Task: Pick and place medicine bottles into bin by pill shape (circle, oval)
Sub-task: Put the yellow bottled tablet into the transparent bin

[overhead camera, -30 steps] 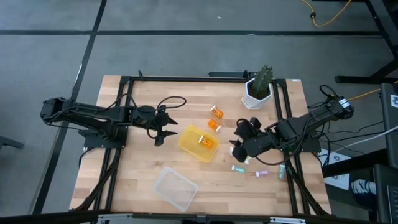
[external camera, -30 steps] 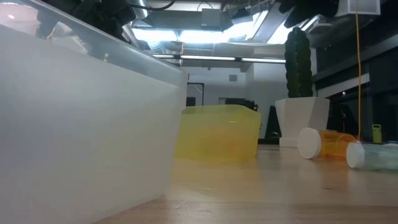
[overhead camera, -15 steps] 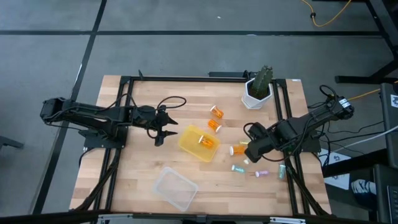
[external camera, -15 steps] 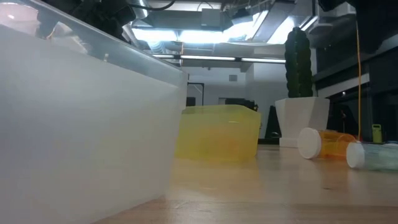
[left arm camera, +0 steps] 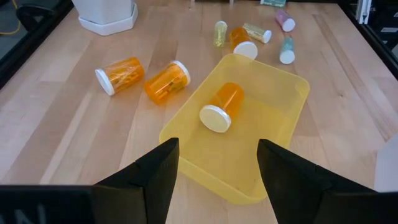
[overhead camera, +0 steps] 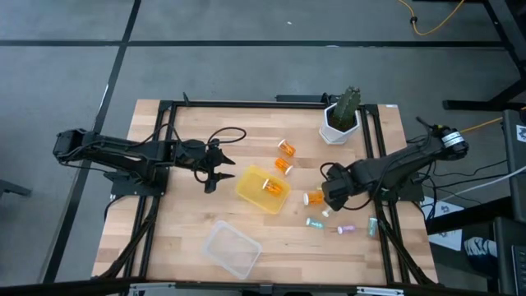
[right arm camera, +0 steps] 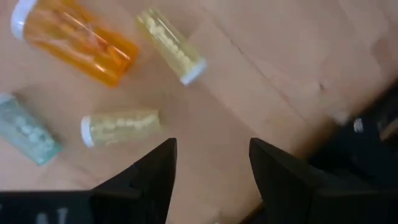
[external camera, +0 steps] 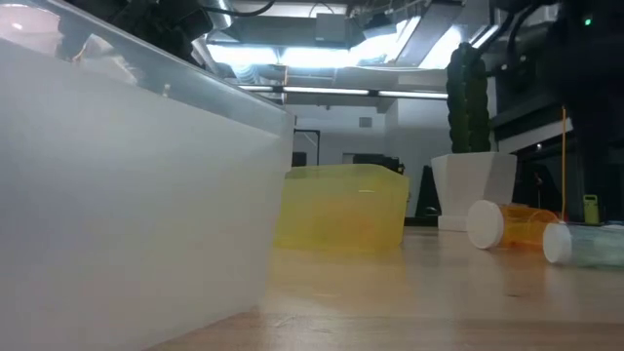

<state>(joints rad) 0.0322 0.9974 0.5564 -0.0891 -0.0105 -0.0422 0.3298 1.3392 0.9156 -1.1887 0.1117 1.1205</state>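
An orange bottle (overhead camera: 271, 187) with a white cap lies in the yellow bin (overhead camera: 251, 191); it also shows in the left wrist view (left arm camera: 221, 106). Two orange bottles (overhead camera: 288, 148) (overhead camera: 282, 165) lie on their sides on the table past the bin. Another orange bottle (overhead camera: 314, 198) lies right of the bin, with several slim pastel vials (overhead camera: 314, 222) near it. My right gripper (overhead camera: 329, 194) is open above these; its wrist view (right arm camera: 211, 168) shows the orange bottle (right arm camera: 74, 37) and vials (right arm camera: 171, 46) below. My left gripper (overhead camera: 215, 173) is open, left of the bin.
A clear plastic bin (overhead camera: 232, 248) stands near the front edge and fills the left of the low view (external camera: 127, 195). A white pot with a cactus (overhead camera: 339, 123) stands at the back right. Black frame rails (overhead camera: 156, 164) run along both sides of the table.
My right gripper has drawn back a little toward the table's right edge, uncovering the orange bottle right of the yellow bin. That bottle lies on its side on the table.
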